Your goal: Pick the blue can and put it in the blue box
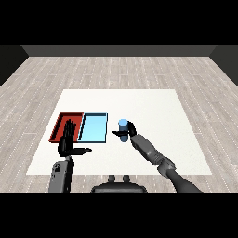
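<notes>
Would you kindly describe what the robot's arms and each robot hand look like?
Both forearms are grey, rounded and segmented. The left robot hand and the right robot hand are black, each with slim fingers and a thumb. No cables or sleeves are visible on either arm.

The black left hand [68,139] covers the near right corner of the flat red tray [62,122]. The black right hand [128,131] curls round the upright blue cylindrical can [122,126], hiding its lower side.

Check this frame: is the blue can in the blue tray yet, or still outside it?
Outside. The blue can stands upright, just right of the light blue tray, with the right hand curled round it.
</notes>
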Robot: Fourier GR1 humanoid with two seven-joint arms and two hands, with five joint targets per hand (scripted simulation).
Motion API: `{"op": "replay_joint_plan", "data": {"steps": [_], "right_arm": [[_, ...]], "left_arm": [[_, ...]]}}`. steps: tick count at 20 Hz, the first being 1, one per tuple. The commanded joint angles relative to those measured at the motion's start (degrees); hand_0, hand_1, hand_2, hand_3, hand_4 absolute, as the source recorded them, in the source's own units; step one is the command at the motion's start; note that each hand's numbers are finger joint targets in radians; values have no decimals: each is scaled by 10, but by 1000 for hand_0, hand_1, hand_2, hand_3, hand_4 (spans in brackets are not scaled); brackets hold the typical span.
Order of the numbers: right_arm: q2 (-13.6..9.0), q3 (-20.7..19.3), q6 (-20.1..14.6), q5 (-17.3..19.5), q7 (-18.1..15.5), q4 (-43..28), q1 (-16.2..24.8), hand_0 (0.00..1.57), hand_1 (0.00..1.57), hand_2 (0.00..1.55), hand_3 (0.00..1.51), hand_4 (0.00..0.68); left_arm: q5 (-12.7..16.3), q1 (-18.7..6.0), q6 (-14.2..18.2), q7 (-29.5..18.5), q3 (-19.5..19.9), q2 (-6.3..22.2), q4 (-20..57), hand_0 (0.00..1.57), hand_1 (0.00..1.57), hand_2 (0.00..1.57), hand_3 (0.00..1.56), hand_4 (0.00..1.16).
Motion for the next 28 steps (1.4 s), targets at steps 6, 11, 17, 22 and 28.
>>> {"op": "replay_joint_plan", "data": {"steps": [6, 11, 17, 22, 28], "right_arm": [[-39, -13, 11, 47, 11, -102, -17, 1493, 1493, 1464, 1398, 562], [-68, 0, -40, 97, 35, -247, 53, 1531, 1531, 1477, 1407, 571], [-184, -3, -47, 124, 91, -436, 104, 1514, 1514, 1477, 1413, 587], [-232, -16, -63, 151, 117, -563, 167, 1501, 1501, 1469, 1395, 590], [-163, -70, -35, 232, 181, -536, 129, 1501, 1501, 1469, 1395, 590]], "left_arm": [[-10, -12, -5, 1, -10, 3, 11, 0, 0, 0, 0, 0], [-26, -2, -4, 31, -52, -9, -14, 0, 0, 0, 0, 0], [-61, -48, 19, 68, -100, -25, 4, 0, 0, 0, 0, 0], [-64, -107, 116, 66, -185, -25, 64, 0, 0, 0, 0, 0], [-40, -125, 120, 87, -182, -25, 69, 0, 0, 0, 0, 0]]}}
